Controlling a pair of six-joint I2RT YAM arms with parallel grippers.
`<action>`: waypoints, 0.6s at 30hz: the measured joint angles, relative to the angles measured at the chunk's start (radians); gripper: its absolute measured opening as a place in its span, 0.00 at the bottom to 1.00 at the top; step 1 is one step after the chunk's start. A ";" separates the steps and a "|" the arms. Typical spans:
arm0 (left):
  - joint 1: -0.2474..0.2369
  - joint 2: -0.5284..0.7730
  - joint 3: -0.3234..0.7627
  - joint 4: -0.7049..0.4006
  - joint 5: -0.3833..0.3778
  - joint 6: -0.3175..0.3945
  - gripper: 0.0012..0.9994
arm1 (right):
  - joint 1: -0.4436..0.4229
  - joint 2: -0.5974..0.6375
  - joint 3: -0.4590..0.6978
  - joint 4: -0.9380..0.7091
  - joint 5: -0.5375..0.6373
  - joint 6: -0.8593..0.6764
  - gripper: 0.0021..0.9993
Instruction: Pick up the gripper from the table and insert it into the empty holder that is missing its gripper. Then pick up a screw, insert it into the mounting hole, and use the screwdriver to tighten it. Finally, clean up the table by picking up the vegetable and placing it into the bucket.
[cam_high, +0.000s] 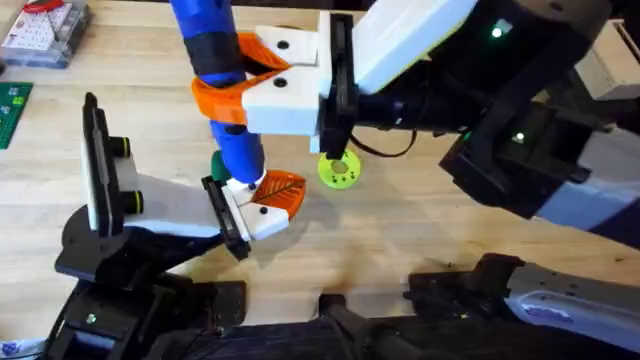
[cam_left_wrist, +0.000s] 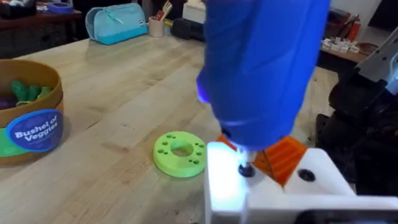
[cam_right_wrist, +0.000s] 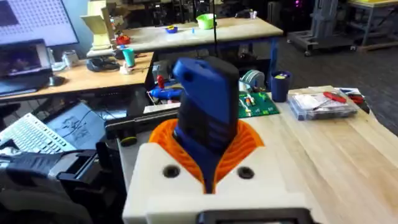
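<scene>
The right gripper (cam_high: 250, 80) clamped the screwdriver (cam_high: 222, 90) near-upright, tip directly on the screw (cam_left_wrist: 246, 169) atop the gripper (cam_high: 272, 200).

Right gripper (cam_high: 243, 75) clamping the blue screwdriver (cam_high: 218, 85) upright, tip pressing on the gripper (cam_high: 272, 203) sitting in the holder (cam_high: 165, 205); lime-green disc (cam_high: 339, 170) lying just beside.

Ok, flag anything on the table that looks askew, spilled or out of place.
A green toy vegetable lies loose on the table, outside its bucket. The blue cylindrical screwdriver stands tip-down on the white block base of the orange ribbed gripper piece, seated on the white angular holder. The lime-green holed disc lies flat on the wood.
</scene>
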 joint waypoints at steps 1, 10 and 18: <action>0.000 0.000 0.000 0.000 0.000 0.000 0.01 | 0.000 0.000 0.000 0.000 0.000 0.000 0.03; 0.000 0.000 0.000 0.000 0.000 0.000 0.01 | -0.001 0.000 0.000 0.043 -0.002 0.002 0.03; 0.000 0.000 0.000 0.000 0.000 0.000 0.01 | -0.006 -0.032 -0.008 0.277 -0.036 0.012 0.03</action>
